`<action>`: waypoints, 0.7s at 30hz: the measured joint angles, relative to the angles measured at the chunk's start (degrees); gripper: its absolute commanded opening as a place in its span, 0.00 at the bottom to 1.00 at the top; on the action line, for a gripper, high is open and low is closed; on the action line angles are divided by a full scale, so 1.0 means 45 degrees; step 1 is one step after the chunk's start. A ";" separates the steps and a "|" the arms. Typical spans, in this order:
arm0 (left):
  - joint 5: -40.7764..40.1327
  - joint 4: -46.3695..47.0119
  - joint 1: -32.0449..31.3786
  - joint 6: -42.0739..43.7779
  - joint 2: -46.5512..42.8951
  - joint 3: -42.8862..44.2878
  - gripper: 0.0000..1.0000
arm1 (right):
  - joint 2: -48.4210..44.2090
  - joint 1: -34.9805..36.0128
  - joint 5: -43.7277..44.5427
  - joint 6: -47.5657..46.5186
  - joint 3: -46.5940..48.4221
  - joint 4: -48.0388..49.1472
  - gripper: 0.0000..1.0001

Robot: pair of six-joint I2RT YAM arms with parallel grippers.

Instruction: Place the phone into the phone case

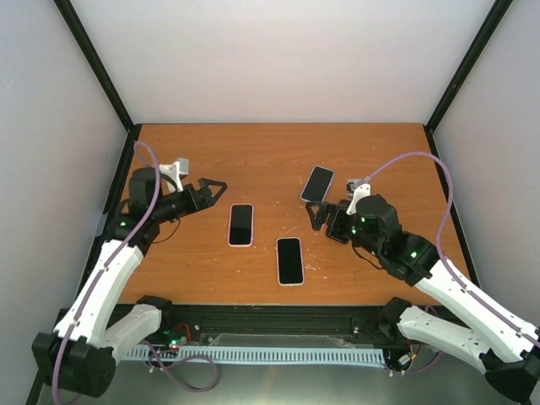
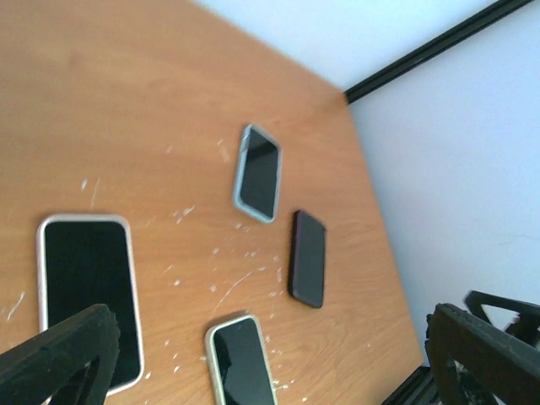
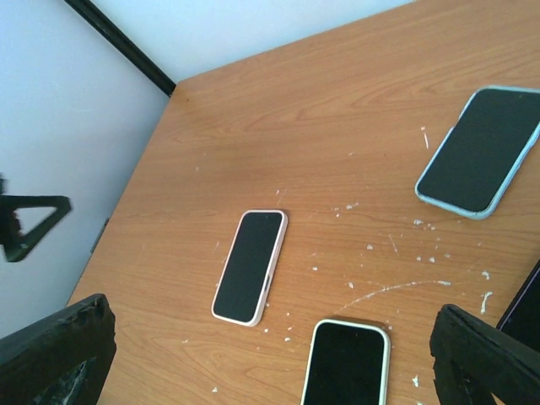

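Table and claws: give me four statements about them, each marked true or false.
1. The left claw and the right claw are both open and hold nothing. True.
2. The left wrist view shows four phone-shaped pieces lying on the table. True.
3. The blue-rimmed piece lies nearest the arm bases. False: in the top view it lies farther back than the left pale-rimmed piece and the near pale-rimmed piece.
4. The dark piece rests on top of the blue-rimmed piece. False: in the left wrist view they lie side by side, apart, each flat on the wood.
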 measured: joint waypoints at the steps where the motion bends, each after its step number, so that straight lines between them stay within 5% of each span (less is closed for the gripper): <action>1: -0.0039 -0.0131 0.0000 0.0117 -0.0325 0.0277 0.99 | -0.0015 0.0000 0.0078 -0.0039 0.0219 -0.0209 1.00; 10: 0.0189 -0.0729 0.0000 0.0763 -0.2477 0.1953 1.00 | -0.0719 0.0000 0.0709 -0.0359 0.2147 -0.1574 1.00; 21: 0.0345 -0.0646 0.0000 0.0753 -0.3823 0.1588 0.99 | -0.1486 0.0000 0.1229 -0.0277 0.2259 -0.2341 1.00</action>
